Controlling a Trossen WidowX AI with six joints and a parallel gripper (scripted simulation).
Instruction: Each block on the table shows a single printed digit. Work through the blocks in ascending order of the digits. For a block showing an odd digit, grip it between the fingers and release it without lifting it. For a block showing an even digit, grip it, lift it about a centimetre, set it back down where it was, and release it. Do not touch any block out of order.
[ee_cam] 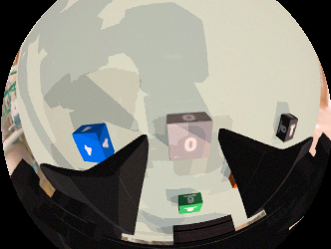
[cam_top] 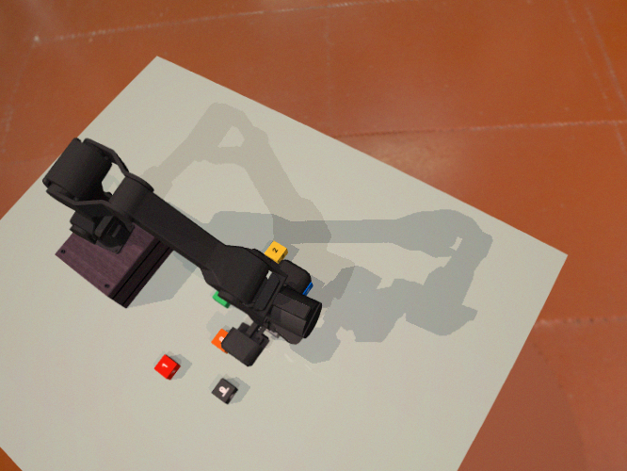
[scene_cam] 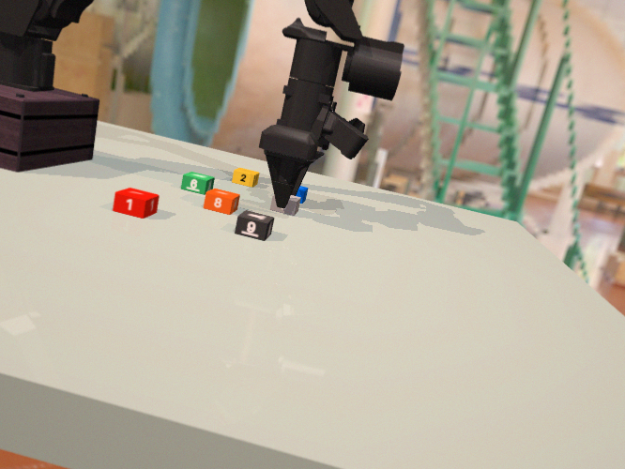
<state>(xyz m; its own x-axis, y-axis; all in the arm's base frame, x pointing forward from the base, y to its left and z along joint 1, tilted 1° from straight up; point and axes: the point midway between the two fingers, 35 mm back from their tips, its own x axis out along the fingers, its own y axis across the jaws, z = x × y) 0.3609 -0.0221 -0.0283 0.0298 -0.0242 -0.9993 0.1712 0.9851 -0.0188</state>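
A black robot arm (cam_top: 182,222) reaches over a pale desk (cam_top: 379,405) (scene_cam: 202,312) (ee_cam: 259,55), its claw (cam_top: 270,334) (scene_cam: 282,204) (ee_cam: 184,136) pointing down at a pinkish-grey block (scene_cam: 291,205) (ee_cam: 188,141) marked 0. The claw is partly open: in the wrist view its two fingers stand to either side of this block, with a gap on each side. The block rests on the desk.

Just beside it is a blue block (cam_top: 308,288) (scene_cam: 301,194) (ee_cam: 93,142). Nearby stand a yellow block (cam_top: 276,251) (scene_cam: 245,177) marked 2, a green block (cam_top: 221,299) (scene_cam: 197,183) (ee_cam: 190,203) marked 6, an orange block (cam_top: 219,340) (scene_cam: 221,202) (ee_cam: 233,180) marked 8, and a black block (cam_top: 224,390) (scene_cam: 254,225) (ee_cam: 287,127) marked 9. A red block (cam_top: 167,366) (scene_cam: 135,203), marked 1, lies farther from the claw.
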